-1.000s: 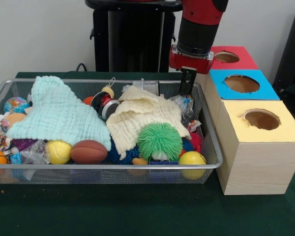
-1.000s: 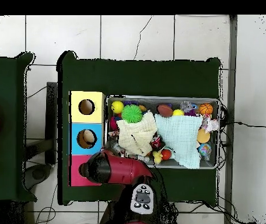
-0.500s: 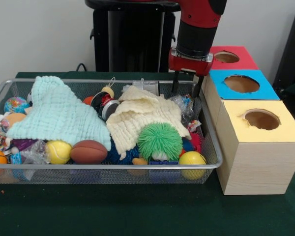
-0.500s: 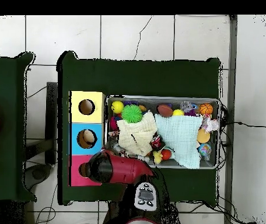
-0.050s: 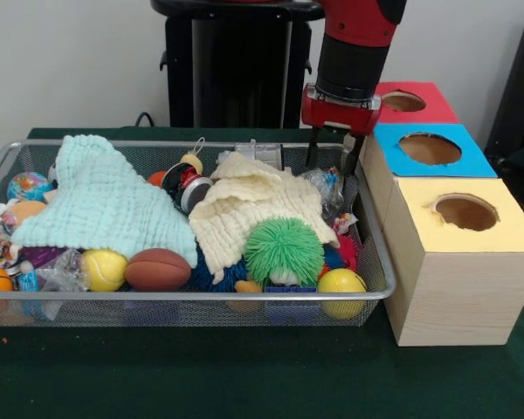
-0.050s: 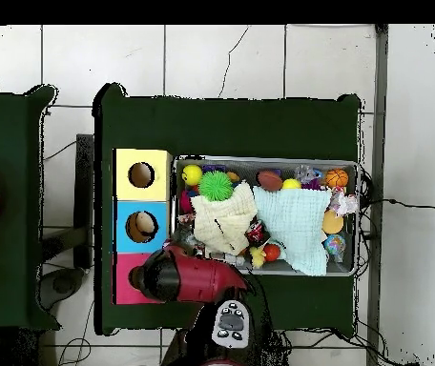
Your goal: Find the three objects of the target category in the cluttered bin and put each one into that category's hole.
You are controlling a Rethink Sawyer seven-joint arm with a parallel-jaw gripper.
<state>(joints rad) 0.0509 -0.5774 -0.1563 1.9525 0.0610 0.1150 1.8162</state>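
Silver wire-mesh bin (image 5: pixel 367 292) seen crowded; target category unidentified, its items unlocated. Black two-finger gripper (image 5: pixel 329 155) noted at bin's 1 o'clock corner, beside blue-topped wooden box (image 5: pixel 430 150); fingers recently parted, empty. Descent for grasp judged pending.

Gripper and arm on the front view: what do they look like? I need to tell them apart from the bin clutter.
The arm is a thick round column, red above and black below. A red block follows, then the gripper with two thin black fingers. No cables or markings show.
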